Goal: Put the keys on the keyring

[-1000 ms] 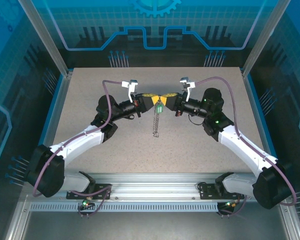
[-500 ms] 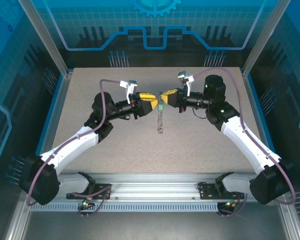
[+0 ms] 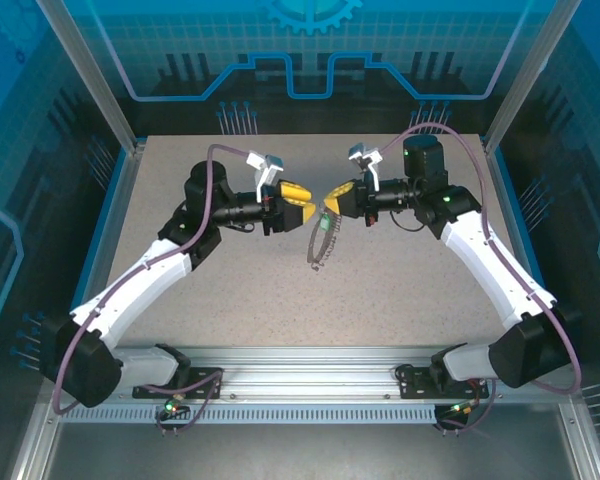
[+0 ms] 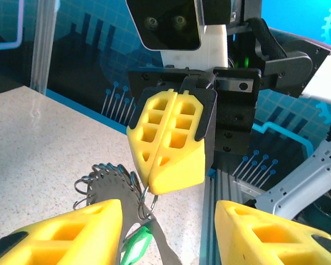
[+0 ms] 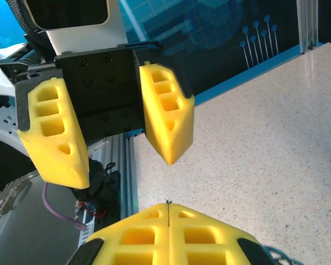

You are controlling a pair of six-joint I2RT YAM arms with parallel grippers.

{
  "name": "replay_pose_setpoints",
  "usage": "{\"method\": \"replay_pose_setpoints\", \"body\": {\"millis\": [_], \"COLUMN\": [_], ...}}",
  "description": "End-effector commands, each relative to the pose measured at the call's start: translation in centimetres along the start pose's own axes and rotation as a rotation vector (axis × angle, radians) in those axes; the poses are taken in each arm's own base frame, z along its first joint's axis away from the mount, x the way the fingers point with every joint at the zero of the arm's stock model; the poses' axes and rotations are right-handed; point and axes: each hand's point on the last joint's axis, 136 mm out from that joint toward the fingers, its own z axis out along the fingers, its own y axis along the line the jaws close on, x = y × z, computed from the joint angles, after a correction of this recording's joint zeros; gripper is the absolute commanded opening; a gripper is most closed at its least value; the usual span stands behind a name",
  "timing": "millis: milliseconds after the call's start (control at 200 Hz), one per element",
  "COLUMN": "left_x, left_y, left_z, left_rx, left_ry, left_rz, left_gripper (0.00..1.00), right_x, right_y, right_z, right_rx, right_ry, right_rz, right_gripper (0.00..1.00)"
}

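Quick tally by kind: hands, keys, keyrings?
hands: 2 (left hand, right hand)
key: 1, green tag
keyring: 1
total: 4

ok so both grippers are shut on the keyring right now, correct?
Not both. The right gripper is shut on the keyring, pinching it at its fingertips. The left gripper is open, with its fingers well apart, as the right wrist view shows.
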Motion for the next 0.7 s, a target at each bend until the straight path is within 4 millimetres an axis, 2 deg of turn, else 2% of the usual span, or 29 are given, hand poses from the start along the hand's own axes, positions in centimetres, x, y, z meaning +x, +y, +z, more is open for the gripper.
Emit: {"method": "replay_pose_setpoints", "body": {"millis": [0, 525, 695], "left_x": [0.2, 0.3, 0.2], "left_y": [-0.3, 0.3, 0.1], "left_z": [0.2, 1.1, 1.5], "left_rx": [0.046, 0.071, 0.088], "left_ry": [0.037, 0.033, 0.032], "left_rz": [0.004, -0.024, -0.026], "left_gripper": [0.49, 0.48, 0.44], "right_x": [-0.7, -0.2, -0.2], "right_y": [1.0, 1.1, 1.2], "right_z": [-0.6, 0.0, 0.2], "right_rx": [-0.045, -0.080, -0.085], "right_ry": [-0.010, -0.017, -0.015], "right_rz": [-0.025, -0.013, -0.014], "right_gripper": [0.00, 0.00, 0.00]}}
